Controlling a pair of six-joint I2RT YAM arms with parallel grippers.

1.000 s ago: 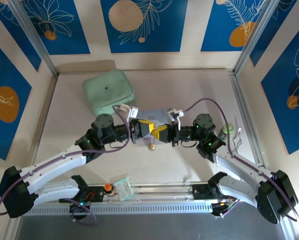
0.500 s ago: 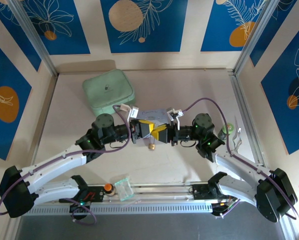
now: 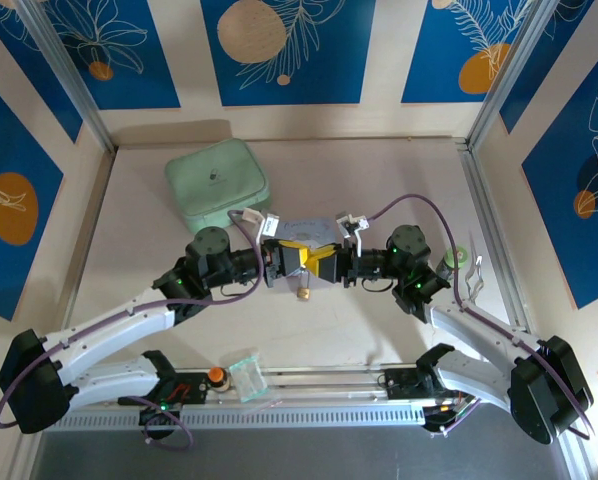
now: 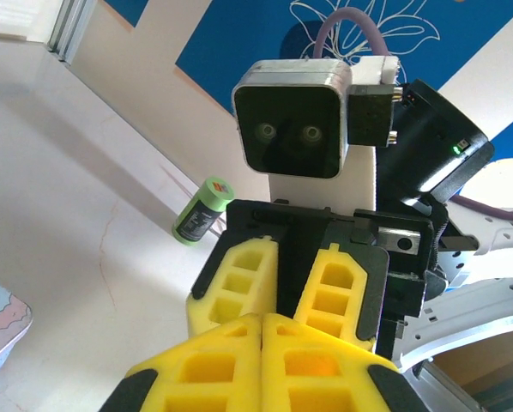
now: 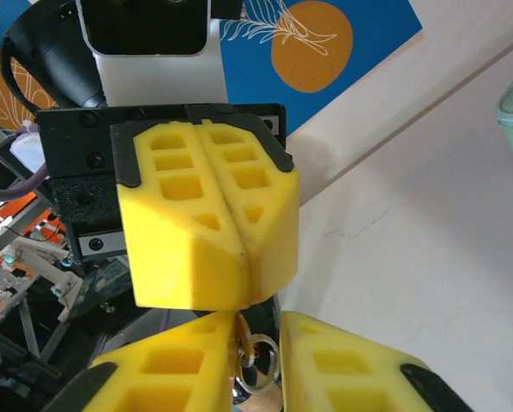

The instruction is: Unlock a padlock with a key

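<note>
The two grippers meet tip to tip above the middle of the table. My left gripper (image 3: 309, 261) is shut, its yellow pads (image 5: 205, 232) pressed together. The key (image 5: 258, 348), small and pale with a thin ring, hangs from the seam at their tips. It hangs in the narrow gap of my right gripper (image 5: 258, 330), whose jaws stand slightly apart around it, close against one pad. In the left wrist view the right fingers (image 4: 239, 283) show a dark gap between them. A tiny brass body hangs from the ring just below the grippers.
A pale green tin (image 3: 217, 183) sits at the back left. A small green bottle (image 3: 457, 258) lies by the right rail. An orange knob (image 3: 216, 375) and a clear plastic piece (image 3: 246, 375) sit on the front rail. A light sheet (image 3: 309, 228) lies behind the grippers.
The right gripper's jaws have parted a little around the key. Both wrists have stayed nearly where they were. The left gripper has stayed shut.
</note>
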